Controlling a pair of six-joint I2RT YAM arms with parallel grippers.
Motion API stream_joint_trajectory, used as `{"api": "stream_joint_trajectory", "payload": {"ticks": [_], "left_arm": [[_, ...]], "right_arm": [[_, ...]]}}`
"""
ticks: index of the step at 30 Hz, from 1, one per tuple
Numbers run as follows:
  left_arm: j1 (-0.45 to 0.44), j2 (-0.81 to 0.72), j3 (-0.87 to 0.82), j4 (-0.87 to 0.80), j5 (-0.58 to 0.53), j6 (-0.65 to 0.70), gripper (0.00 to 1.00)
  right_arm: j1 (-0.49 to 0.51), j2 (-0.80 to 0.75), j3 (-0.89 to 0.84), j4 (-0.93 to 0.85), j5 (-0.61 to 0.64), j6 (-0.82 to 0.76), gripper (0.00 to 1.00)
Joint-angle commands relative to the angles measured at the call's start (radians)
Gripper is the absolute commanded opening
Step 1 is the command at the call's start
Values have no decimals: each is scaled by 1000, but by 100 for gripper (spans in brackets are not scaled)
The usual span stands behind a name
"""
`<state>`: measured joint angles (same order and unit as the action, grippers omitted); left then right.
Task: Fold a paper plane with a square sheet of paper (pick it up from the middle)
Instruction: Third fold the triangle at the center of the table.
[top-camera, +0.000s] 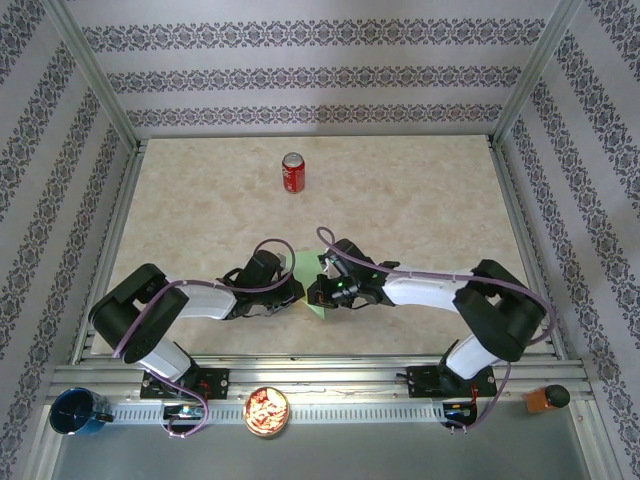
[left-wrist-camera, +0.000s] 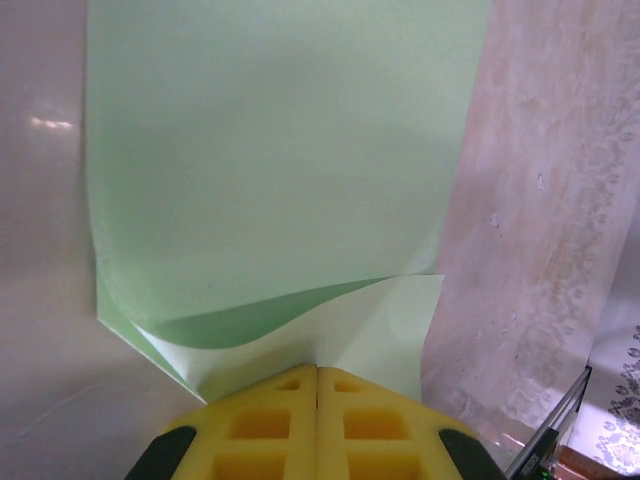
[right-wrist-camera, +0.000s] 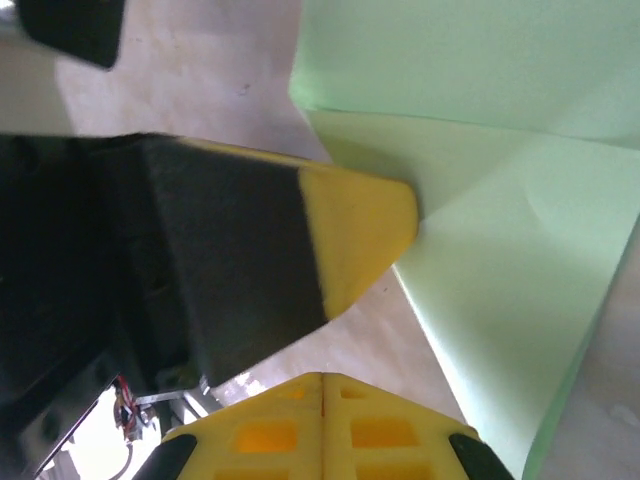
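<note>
The square sheet of paper (left-wrist-camera: 270, 150) is thin and light green and lies on the table, with its near corner curled up and over. My left gripper (left-wrist-camera: 318, 368) is shut on that lifted corner, the paper pinched at its yellow tips. From above, the sheet (top-camera: 303, 266) peeks out between the two wrists at the table's middle front. My right gripper (right-wrist-camera: 322, 377) is shut with nothing between its fingers, hovering just beside the sheet's (right-wrist-camera: 500, 260) edge. The left gripper's yellow fingertip (right-wrist-camera: 360, 235) shows there, touching the fold. In the top view the left gripper (top-camera: 297, 291) and right gripper (top-camera: 319, 291) nearly meet.
A red soda can (top-camera: 293, 172) stands upright toward the back of the table. On the front rail sit a blue cup (top-camera: 75, 411), a bowl of snacks (top-camera: 267, 411) and an orange object (top-camera: 545, 398). Patterned walls enclose the beige tabletop (top-camera: 420, 200).
</note>
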<state>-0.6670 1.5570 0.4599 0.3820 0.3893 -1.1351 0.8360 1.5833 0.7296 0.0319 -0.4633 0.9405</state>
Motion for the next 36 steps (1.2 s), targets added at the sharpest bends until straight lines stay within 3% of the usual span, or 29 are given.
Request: {"api": "stream_joint_trajectory", "payload": {"ticks": [1,16,23,36], "left_arm": [[-23,-13,-39,-38,-56,-33,0],[-25,-55,-16,-85,-53,1,0],[-39,-148,50,-194,-25,37,8],[-65,-34,71,-231,-88,30,2]], "right_arm": [[8,43,41,-34,17,-11,7],[-9,124,-66,35,-13,9,4],[-9,110,-86,37,-11,1,3],[-8,112,-85,28,-3,2,1]]}}
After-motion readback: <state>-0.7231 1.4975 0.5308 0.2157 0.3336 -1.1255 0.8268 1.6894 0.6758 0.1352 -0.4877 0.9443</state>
